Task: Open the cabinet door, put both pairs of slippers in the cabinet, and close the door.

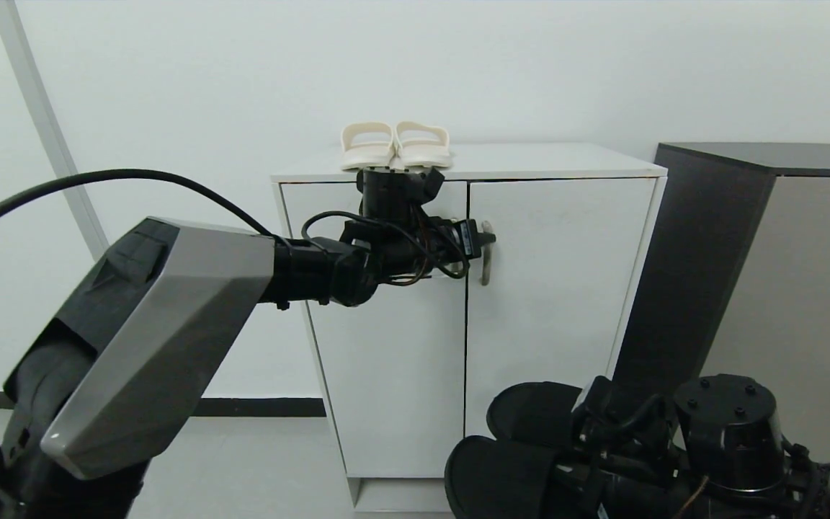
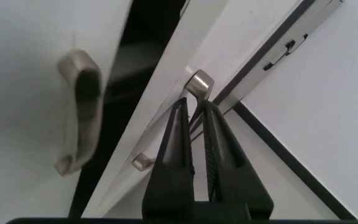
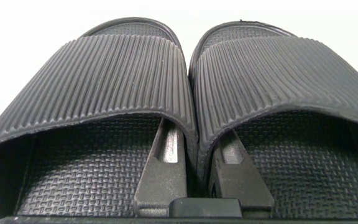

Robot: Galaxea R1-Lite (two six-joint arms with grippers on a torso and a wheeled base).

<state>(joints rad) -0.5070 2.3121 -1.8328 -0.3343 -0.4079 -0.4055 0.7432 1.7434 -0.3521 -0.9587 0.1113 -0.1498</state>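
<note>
The left gripper [image 2: 196, 106] has its two fingers pressed almost together on a door handle [image 2: 199, 83] of the white cabinet [image 1: 552, 288]. Just beside it is the second handle [image 2: 82, 106], with a dark gap between the two doors. Directly above this gripper, the cream slippers [image 1: 395, 144] lie on the cabinet top. The right gripper [image 3: 197, 134] is clamped on the black slippers [image 3: 123, 74], with one finger inside each and the inner walls squeezed between them.
</note>
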